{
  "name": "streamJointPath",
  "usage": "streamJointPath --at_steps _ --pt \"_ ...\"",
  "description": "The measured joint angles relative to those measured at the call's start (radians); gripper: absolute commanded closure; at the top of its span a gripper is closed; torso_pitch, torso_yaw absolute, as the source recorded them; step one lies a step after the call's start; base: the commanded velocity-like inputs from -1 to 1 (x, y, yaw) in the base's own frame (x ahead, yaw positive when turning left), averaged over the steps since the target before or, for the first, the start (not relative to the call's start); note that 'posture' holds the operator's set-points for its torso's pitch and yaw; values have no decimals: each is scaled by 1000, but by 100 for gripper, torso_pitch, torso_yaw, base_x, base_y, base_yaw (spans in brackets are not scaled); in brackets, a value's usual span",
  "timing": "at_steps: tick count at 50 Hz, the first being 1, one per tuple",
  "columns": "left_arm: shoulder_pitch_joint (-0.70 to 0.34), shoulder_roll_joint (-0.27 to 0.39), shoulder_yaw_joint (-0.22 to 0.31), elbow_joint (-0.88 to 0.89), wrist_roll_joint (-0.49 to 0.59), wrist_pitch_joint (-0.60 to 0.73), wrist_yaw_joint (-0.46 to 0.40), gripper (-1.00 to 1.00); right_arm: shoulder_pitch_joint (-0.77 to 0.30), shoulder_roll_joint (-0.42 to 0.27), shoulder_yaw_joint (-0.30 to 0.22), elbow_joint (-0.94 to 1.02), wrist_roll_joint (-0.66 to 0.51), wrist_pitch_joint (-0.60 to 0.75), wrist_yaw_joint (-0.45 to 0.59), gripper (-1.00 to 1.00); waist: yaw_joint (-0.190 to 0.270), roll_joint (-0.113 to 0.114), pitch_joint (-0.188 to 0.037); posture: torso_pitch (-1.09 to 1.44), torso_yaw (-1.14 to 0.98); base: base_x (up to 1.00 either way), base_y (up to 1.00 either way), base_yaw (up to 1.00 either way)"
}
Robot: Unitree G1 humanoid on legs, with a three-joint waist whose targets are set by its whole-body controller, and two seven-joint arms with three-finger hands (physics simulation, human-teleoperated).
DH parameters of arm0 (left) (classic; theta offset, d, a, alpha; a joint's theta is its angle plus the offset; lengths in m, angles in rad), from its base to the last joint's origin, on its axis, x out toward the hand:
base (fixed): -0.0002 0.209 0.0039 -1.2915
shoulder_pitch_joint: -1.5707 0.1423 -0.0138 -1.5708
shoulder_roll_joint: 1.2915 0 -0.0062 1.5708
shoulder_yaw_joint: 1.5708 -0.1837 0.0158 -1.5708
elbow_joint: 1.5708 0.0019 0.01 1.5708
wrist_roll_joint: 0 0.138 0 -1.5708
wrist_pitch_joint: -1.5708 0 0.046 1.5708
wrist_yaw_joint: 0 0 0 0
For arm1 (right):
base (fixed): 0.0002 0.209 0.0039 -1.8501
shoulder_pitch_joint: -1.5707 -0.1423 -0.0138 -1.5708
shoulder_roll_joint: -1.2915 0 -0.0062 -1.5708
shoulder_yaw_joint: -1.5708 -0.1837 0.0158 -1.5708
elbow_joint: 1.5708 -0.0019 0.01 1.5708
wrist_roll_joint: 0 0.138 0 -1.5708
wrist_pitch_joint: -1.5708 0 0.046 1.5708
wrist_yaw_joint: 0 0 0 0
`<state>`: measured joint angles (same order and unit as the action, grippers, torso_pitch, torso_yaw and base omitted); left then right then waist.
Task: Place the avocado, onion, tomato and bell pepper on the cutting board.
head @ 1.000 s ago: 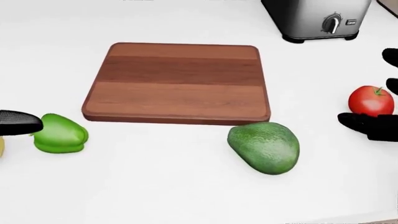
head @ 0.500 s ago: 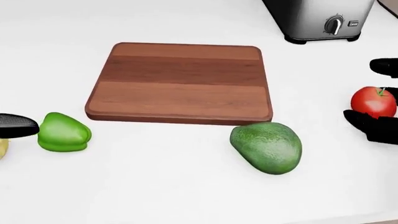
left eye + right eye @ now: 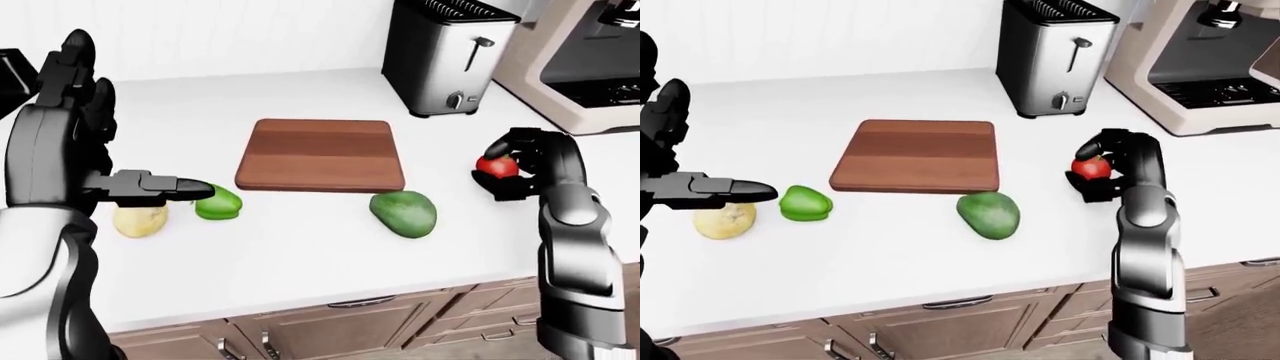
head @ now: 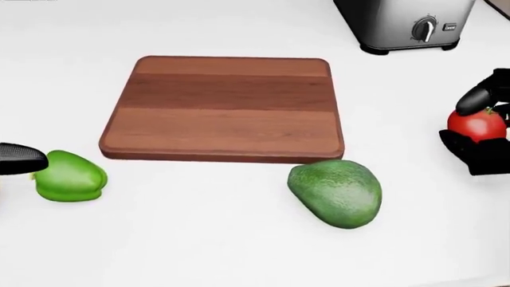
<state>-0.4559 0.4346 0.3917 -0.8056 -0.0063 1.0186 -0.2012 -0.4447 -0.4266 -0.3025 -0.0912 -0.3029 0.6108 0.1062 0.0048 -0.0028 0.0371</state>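
Observation:
The wooden cutting board (image 4: pixel 223 107) lies bare on the white counter. Just below its lower right corner rests the green avocado (image 4: pixel 336 192). The green bell pepper (image 4: pixel 70 176) sits off the board's lower left corner, and the yellowish onion (image 3: pixel 140 220) lies left of the pepper. My left hand (image 3: pixel 188 186) is open, with flat fingers stretched out above the onion and reaching the pepper's left side. At the right, my right hand (image 3: pixel 498 167) curls round the red tomato (image 4: pixel 476 125), one finger over its top and the thumb under it.
A steel toaster (image 3: pixel 440 56) stands above the board's upper right corner. A coffee machine (image 3: pixel 1200 60) is at the far right. The counter's near edge (image 3: pixel 330 296) runs along the bottom of the eye views, with cabinet drawers below.
My right hand's fingers have closed over the top of the tomato, which has shifted slightly. The head view has moved a little. The left hand has hardly moved.

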Motion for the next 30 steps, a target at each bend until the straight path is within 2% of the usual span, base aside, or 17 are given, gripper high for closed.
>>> streamJointPath --at_steps 8,15,23,30 --pt "6 0 2 -2 -2 -3 3 -100 -83 -8 40 -65 -36 69 54 81 -2 4 2 0 0 0 0 0" --pt "15 -4 3 -2 0 -7 1 -100 -234 12 113 -38 -74 106 118 82 -7 6 2 0 0 0 0 0" --pt "22 -6 11 -10 -1 -8 1 -100 -419 77 185 170 -80 42 135 81 -9 14 6 0 0 0 0 0" --pt "15 0 12 -7 -4 -2 1 -100 -574 100 208 425 -68 -70 117 81 -8 21 10 0 0 0 0 0"
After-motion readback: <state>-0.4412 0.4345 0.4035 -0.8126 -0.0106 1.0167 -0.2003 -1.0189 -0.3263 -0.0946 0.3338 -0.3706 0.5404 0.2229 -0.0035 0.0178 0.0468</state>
